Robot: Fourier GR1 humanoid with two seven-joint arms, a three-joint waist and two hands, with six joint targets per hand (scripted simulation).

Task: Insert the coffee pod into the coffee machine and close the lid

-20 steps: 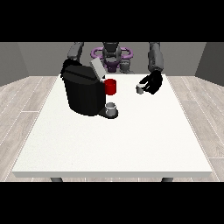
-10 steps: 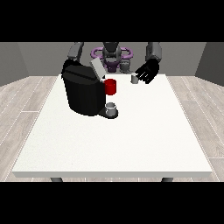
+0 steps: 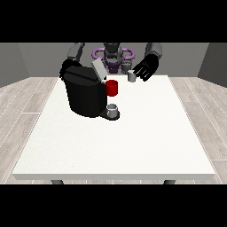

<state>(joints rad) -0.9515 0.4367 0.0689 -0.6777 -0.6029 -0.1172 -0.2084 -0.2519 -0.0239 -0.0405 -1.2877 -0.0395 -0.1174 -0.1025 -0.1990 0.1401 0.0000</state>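
Raised at the view's right, the hand at the view's right (image 3: 147, 68) sits above the far edge of the table (image 3: 133, 142) with the coffee pod (image 3: 131, 76), a small grey cylinder, at its fingertips; I read the fingers as curled about the pod, though they are too small for me to say exactly how they lie. The pod is off the table and to the right of the coffee machine (image 3: 85, 91), not yet over it. The machine's lid (image 3: 99, 70) stands tilted up and open at the top of the black body, with a red part (image 3: 112, 88) on its front and a small grey cup (image 3: 112, 109) on the tray below. The hand at the view's left (image 3: 66, 67) is mostly hidden behind the machine, so I cannot tell how its fingers are set. I judge I am in the carrying step: pod picked up, insertion still ahead. What I need next is a sideways travel toward the machine's open top, bringing the pod over the opening under the lid without knocking the lid, then lowering and releasing it there. After that the lid has to be pushed down, and I would keep clear of the cup.
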